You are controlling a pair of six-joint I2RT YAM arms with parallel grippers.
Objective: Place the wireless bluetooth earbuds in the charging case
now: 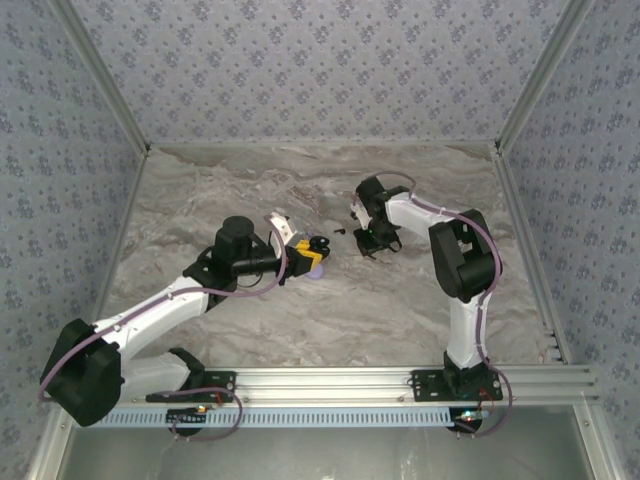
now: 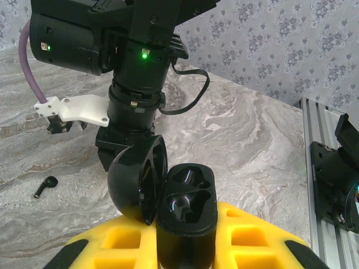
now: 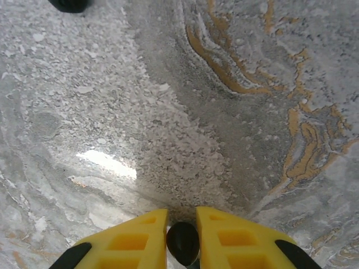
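My left gripper (image 1: pixel 305 251) is clamped on the charging case (image 1: pixel 313 267), its yellow pads pressed to either side of the black body. In the left wrist view the same gripper (image 2: pixel 185 242) holds the case (image 2: pixel 188 204) with its lid (image 2: pixel 137 182) swung open to the left of the base, and the two dark, glossy wells face the camera. A loose earbud (image 2: pixel 47 184) lies on the marble table (image 2: pixel 252 145), well to the left of the case and apart from it.

Beyond the case, my right gripper (image 1: pixel 378 240) points down at the table, near the case but not touching it. Through its own camera I see the right gripper (image 3: pixel 182 217) nearly closed, with a narrow gap left between the yellow fingers (image 3: pixel 134 238). A small rounded black piece, the pinched earbud (image 3: pixel 182 242), sits in that gap, held just above the table.
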